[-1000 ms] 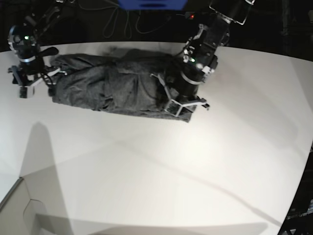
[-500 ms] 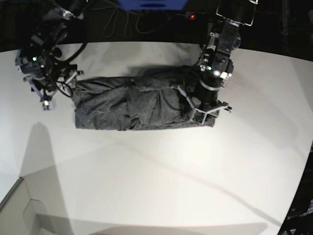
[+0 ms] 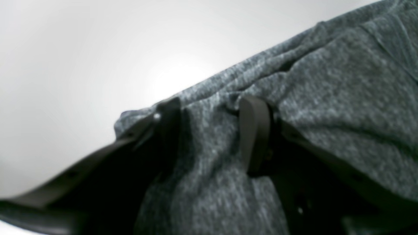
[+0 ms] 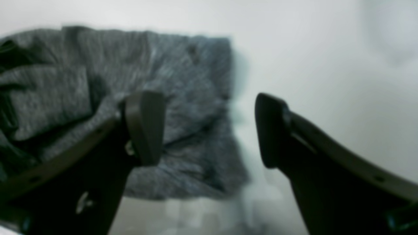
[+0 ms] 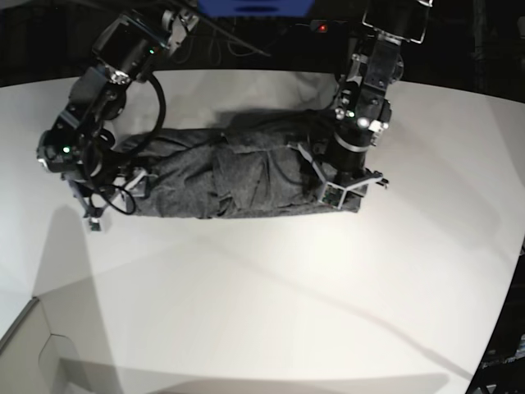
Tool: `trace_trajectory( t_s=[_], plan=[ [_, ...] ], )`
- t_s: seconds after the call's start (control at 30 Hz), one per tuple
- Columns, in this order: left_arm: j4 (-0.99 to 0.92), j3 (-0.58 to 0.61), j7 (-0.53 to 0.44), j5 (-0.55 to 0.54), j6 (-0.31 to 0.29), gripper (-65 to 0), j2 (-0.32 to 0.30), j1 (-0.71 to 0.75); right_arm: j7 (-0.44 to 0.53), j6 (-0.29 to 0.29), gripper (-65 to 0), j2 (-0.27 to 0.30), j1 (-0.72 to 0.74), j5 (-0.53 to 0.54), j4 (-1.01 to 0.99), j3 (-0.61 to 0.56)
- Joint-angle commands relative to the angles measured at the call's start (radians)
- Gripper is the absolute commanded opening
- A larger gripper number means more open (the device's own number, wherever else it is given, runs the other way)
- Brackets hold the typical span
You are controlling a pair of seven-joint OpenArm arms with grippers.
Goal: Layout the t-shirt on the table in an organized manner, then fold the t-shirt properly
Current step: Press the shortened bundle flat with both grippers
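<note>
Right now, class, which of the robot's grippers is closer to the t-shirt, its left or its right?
Left. The left gripper is closed on a fold at one end of the t-shirt. The right gripper stands open by the shirt's other end, one finger over the cloth and one over the table, holding nothing.

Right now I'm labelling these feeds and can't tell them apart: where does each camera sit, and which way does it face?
Base: high above, looking down on the white table, the t-shirt and both arms.
Left wrist: on the left arm, looking along the left gripper, whose fingers pinch a fold of shirt.
Right wrist: on the right arm, looking past the open right gripper at the shirt's end and bare table.
Shared: all three show the shirt on the table; base also shows the left gripper and the right gripper.
</note>
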Motion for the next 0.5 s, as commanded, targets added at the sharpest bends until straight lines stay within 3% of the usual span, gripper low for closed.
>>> trace_trajectory(
  t_s=[0.0, 0.47],
  plan=[
    [-0.003, -0.001, 0.065, 0.022, 0.011, -36.5, -0.007, 0.007, 0.015, -0.001, -20.9, 0.004, 0.021, 0.011, 0.0, 0.001],
    [0.087, -0.002, 0.074, 0.026, 0.012, -36.5, -0.011, 0.007, 0.093, -0.001, -21.0, 0.004, 0.002, 0.011, -0.124, 0.001]
  ],
)
